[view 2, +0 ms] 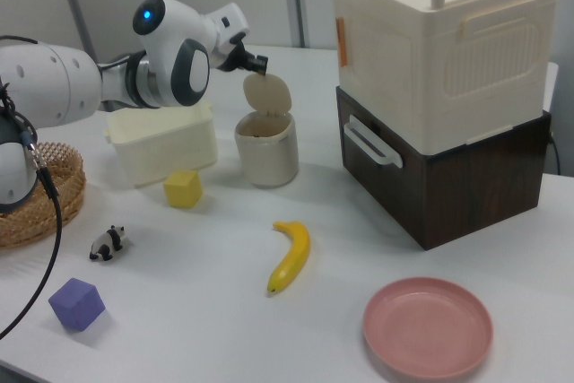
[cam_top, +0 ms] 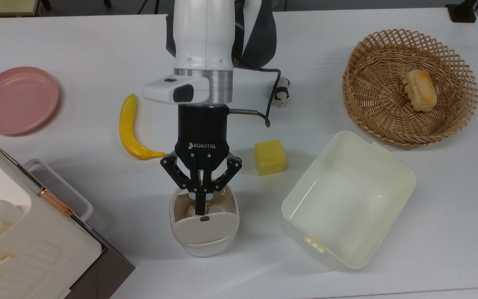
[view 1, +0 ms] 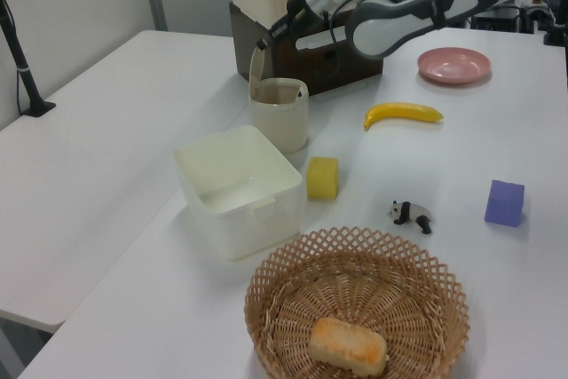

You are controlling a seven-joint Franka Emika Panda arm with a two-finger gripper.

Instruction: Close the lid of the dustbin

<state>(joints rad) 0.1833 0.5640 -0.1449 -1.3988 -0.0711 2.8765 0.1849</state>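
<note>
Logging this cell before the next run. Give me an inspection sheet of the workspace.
Surface: white table, no spills seen.
Job's things: dustbin stands upright between the banana and the cream tub; its lid is raised, bin not closed; pale scraps lie inside.
Clutter: banana, yellow cube, cream tub, wicker basket holding a bread roll, pink plate, panda figure, purple cube.
Claw: claw shut, tip over the bin opening at the lid's upper edge.
Cables: black cable loops off the wrist.
Surroundings: cream box with handle stacked on a dark brown crate.
</note>
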